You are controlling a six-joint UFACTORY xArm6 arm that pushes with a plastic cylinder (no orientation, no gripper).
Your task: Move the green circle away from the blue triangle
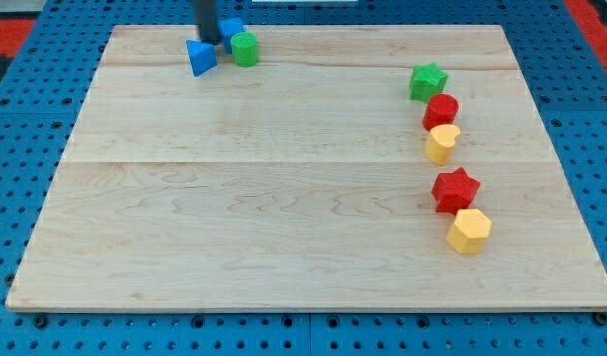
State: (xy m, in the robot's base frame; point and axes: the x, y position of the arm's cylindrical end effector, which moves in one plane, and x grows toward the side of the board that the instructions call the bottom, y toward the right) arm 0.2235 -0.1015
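The green circle (245, 48) sits near the view's top left of the wooden board (284, 198). The blue triangle (200, 56) lies just to its left, a small gap between them. A second blue block (231, 30) sits behind, touching the green circle's upper left. My tip (209, 42) comes down between the blue triangle and the other blue block, just left of the green circle; the rod hides part of the blue block.
At the view's right, from top to bottom, stand a green star (428, 81), a red circle (441, 110), a yellow heart (442, 143), a red star (455, 189) and a yellow hexagon (469, 230). A blue pegboard surrounds the board.
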